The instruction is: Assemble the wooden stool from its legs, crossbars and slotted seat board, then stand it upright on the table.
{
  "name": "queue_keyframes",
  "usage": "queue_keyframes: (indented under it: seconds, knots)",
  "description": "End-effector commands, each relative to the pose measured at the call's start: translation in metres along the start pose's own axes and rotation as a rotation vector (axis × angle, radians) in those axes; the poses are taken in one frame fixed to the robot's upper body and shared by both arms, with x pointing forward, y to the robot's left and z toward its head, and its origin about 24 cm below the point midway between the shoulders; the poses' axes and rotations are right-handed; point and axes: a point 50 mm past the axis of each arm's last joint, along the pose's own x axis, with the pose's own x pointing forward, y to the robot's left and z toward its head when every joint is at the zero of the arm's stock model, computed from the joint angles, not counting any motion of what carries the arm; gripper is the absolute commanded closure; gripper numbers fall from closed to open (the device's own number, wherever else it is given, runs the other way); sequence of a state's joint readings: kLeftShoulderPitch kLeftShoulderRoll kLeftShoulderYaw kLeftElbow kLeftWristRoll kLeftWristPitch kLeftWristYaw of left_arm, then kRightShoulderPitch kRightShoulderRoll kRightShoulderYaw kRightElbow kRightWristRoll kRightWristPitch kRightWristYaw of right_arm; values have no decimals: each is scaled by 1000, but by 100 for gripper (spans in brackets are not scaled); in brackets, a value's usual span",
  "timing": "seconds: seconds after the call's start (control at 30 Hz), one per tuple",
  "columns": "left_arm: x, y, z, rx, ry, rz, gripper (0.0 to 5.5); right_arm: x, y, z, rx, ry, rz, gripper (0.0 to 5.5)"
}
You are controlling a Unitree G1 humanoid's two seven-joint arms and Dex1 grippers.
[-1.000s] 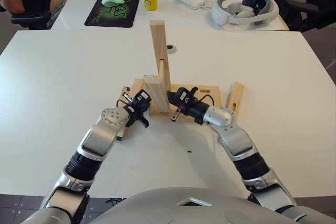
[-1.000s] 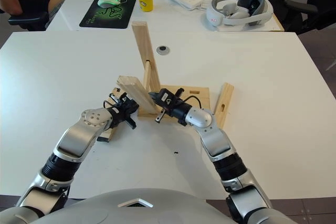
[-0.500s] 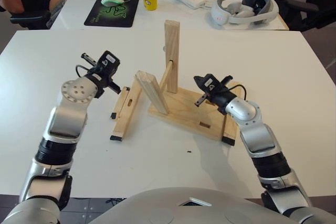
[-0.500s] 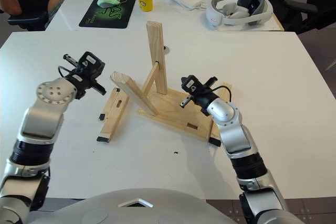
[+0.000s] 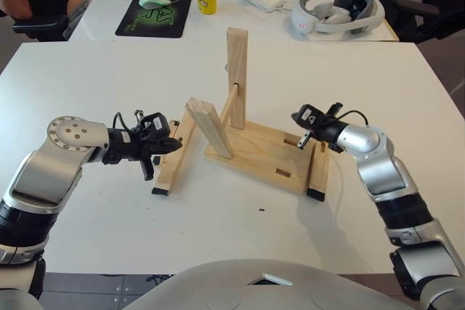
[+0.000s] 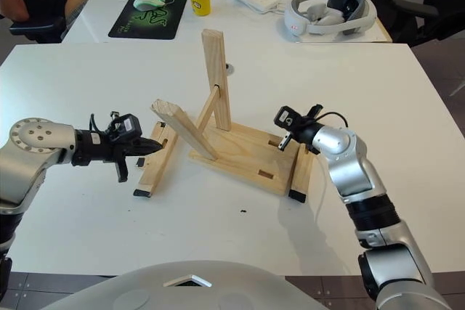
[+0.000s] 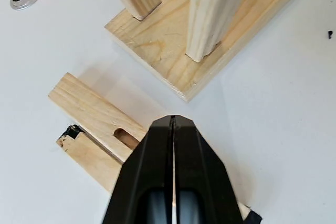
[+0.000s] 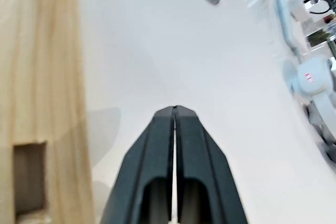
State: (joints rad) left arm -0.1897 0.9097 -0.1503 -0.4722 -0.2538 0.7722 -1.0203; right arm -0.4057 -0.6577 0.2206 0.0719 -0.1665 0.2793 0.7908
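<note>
seat board (image 5: 265, 152) flat on desk (image 5: 102, 78), upright leg (image 5: 237, 78) and tilted leg (image 5: 211, 128) in it | left fingers (image 7: 152, 161) pressed together, empty, above loose leg (image 5: 173, 156) | right fingers (image 8: 157, 156) pressed together, empty, near board's edge

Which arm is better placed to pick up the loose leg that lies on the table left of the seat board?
Left. The left pincer is shut, with its tip right beside the loose leg. The right pincer is on the far side of the seat board.
</note>
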Motion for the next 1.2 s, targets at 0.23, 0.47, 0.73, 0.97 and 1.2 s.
queue_keyframes:
  seconds: [0.23, 0.47, 0.73, 0.97, 1.2]
  knots:
    - [62, -47, 13, 132, -10, -86, 549, -11, -36, -11, -42, 120, 374, 550]
    - [73, -51, -3, 184, 105, -59, 549, -8, -33, -19, -38, 153, 411, 550]
    - [86, -47, -12, 277, 204, -6, 549, 0, -28, -15, -39, 138, 441, 550]
    - [97, -41, -7, 300, 220, 56, 549, 4, -15, -11, -15, 121, 536, 550]
    - [98, -36, -8, 284, 235, 106, 549, 1, 1, -9, 80, 90, 617, 550]
